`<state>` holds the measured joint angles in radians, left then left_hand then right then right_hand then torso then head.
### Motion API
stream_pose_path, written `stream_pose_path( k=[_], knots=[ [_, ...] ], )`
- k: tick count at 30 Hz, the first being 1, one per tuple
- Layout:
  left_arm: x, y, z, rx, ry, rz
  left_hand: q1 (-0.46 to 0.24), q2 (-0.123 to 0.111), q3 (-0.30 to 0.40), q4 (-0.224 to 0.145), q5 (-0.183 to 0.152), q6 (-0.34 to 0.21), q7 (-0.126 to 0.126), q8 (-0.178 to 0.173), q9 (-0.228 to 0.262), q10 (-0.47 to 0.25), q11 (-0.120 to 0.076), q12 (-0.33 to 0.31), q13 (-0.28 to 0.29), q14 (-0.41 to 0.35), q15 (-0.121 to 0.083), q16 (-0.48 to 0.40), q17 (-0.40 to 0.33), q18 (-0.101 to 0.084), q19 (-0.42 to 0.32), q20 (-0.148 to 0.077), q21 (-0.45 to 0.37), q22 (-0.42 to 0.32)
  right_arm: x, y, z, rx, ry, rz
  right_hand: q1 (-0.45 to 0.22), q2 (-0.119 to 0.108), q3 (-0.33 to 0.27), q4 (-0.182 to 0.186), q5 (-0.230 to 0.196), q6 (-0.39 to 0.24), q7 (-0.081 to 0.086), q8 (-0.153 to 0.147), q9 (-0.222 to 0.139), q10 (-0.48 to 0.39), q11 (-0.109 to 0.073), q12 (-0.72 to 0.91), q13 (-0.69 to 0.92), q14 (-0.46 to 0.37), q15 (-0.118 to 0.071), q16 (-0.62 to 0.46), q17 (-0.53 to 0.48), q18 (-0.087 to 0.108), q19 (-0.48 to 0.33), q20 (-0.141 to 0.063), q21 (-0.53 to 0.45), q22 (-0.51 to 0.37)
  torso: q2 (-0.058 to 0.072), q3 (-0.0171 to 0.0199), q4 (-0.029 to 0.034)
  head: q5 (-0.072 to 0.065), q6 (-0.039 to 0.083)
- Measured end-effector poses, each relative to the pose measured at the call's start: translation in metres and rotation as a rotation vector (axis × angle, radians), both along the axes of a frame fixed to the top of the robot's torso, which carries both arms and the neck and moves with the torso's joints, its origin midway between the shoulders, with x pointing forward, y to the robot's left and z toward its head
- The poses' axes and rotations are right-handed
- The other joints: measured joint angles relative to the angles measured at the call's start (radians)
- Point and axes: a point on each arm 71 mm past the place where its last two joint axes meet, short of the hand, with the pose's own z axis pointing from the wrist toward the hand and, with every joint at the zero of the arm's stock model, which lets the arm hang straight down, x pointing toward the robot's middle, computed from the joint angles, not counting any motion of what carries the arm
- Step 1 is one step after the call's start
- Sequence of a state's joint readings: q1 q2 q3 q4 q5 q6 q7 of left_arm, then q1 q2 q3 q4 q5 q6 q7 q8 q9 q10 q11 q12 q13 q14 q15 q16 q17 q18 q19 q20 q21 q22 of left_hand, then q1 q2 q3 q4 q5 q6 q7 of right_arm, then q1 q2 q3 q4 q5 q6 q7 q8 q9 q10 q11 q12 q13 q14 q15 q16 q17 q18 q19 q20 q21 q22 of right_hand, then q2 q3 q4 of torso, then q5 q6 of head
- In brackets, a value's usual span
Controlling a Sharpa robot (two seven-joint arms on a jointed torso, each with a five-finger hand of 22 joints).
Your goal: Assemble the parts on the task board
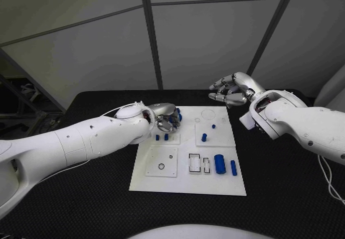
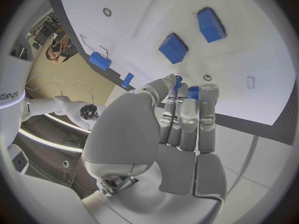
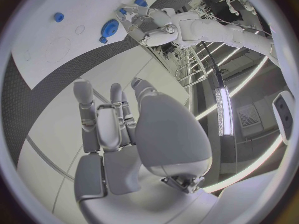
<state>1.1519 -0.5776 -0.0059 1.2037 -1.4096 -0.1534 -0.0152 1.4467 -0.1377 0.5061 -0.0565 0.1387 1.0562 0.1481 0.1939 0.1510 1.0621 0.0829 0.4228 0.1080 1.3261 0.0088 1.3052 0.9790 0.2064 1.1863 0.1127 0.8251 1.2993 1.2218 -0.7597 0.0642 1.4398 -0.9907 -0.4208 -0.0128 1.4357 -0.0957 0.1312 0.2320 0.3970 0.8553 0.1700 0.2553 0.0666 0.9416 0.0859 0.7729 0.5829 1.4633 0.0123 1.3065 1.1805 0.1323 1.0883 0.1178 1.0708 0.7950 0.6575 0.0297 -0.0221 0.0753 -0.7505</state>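
Head view: the white task board (image 1: 188, 185) is lying mid-table on the black table (image 1: 86, 199), carrying small blue parts — one thick and one thin cylinder lying side by side near its right edge, a peg (image 1: 204, 138) in the upper right panel and two pegs (image 1: 162, 137) in the upper left panel. The left hand (image 1: 167, 118) is hovering over the board's upper left corner; in the left wrist view its fingertips (image 2: 177, 84) are pinching a small blue part (image 2: 192, 91) just above the board. The right hand (image 1: 231, 89) is hanging beyond the board's far right corner — fingers curled inward, gripping nothing
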Motion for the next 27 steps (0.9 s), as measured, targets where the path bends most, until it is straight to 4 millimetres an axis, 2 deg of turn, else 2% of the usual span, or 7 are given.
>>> stream_pose_path(
  k=[13, 20, 27],
  knots=[
    [-0.004, 0.016, 0.029, -0.06, -0.044, 0.014, 0.0, 0.0, 0.0, 0.0, -0.004, 0.0, 0.0, 0.0, -0.001, 0.003, -0.003, -0.001, 0.0, 0.007, 0.0, 0.004, 0.003, 0.0, 0.004, -0.004, 0.006, 0.005, 0.0, -0.001, 0.0, -0.001, 0.0, -0.002, 0.0, 0.0, 0.0, 0.0, 0.0, 0.0, 0.0, 0.0, 0.0, 0.004, -0.004, 0.0, -0.001, 0.0, 0.0, -0.004, -0.001, 0.0, 0.0, 0.0, 0.0, 0.0, 0.0, -0.0006, 0.0, 0.004, 0.004],
    [-0.004, 0.035, 0.031, -0.05, -0.045, 0.049, 0.0, 0.0, 0.0, 0.0, -0.005, 0.0, 0.0, 0.0, -0.002, 0.006, 0.0, -0.001, 0.0, 0.007, 0.0, 0.011, 0.011, -0.001, 0.007, 0.0, 0.011, 0.009, 0.0, -0.001, -0.001, -0.001, 0.001, -0.002, 0.0, 0.0, 0.0, 0.0, 0.0, 0.0, 0.0, 0.0, 0.0, 0.004, -0.004, 0.0, -0.001, 0.0, 0.0, -0.004, -0.001, 0.0, 0.0, 0.0, 0.0, 0.0, 0.0, -0.0002, -0.0001, 0.006, 0.004],
    [-0.003, 0.046, 0.028, -0.04, -0.034, 0.074, 0.0, 0.0, 0.0, 0.0, -0.005, 0.004, -0.004, 0.0, -0.002, 0.006, 0.0, -0.003, 0.0, 0.01, -0.003, 0.011, 0.011, -0.001, 0.007, 0.0, 0.016, 0.009, 0.0, -0.001, -0.001, -0.001, 0.002, -0.002, 0.0, 0.0, 0.0, 0.0, 0.0, 0.0, 0.0, 0.0, 0.0, 0.004, -0.004, 0.0, -0.001, 0.0, 0.0, -0.004, -0.001, 0.0, 0.0, 0.0, 0.0, 0.0, 0.001, -0.0007, -0.0003, 0.008, 0.002]
  ],
)
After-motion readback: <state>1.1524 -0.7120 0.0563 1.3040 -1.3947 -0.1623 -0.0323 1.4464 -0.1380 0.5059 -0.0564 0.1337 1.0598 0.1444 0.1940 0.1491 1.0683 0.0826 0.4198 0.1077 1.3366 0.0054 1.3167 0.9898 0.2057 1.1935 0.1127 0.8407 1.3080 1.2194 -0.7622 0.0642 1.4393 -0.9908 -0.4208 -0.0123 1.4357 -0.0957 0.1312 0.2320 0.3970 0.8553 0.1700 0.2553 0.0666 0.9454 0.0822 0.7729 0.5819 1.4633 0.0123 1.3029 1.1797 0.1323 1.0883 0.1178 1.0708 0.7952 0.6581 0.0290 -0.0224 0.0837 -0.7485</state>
